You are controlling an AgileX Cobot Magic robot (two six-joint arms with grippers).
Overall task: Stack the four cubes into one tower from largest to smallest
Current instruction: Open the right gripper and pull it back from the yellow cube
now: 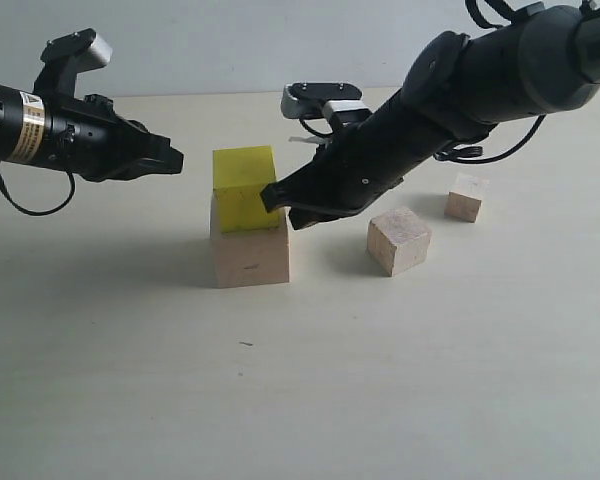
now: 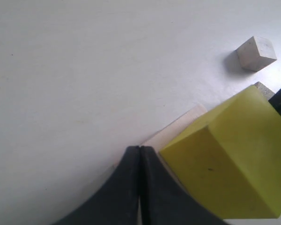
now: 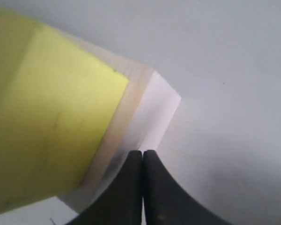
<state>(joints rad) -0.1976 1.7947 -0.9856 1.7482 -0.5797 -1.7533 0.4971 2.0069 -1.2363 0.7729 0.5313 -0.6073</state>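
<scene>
The bright yellow cube [image 1: 244, 187] rests on the large wood cube [image 1: 250, 254] at centre left, slightly askew toward the left edge. To their right lie the medium wood cube [image 1: 399, 240] and, farther back, the small wood cube [image 1: 466, 197]. My left gripper [image 1: 176, 158] is shut and empty, hovering just left of the yellow cube's top. My right gripper [image 1: 277, 200] is shut and empty, its tip against the yellow cube's right side. The left wrist view shows the yellow cube [image 2: 234, 159], the left gripper [image 2: 140, 149] and the small cube [image 2: 256, 53]. The right wrist view shows the yellow cube [image 3: 51, 122], the large cube [image 3: 145, 108] and the right gripper [image 3: 143, 152].
The pale tabletop [image 1: 280, 400] stretches in front of the cubes. The right arm's black body [image 1: 460, 90] leans over the area behind the medium cube.
</scene>
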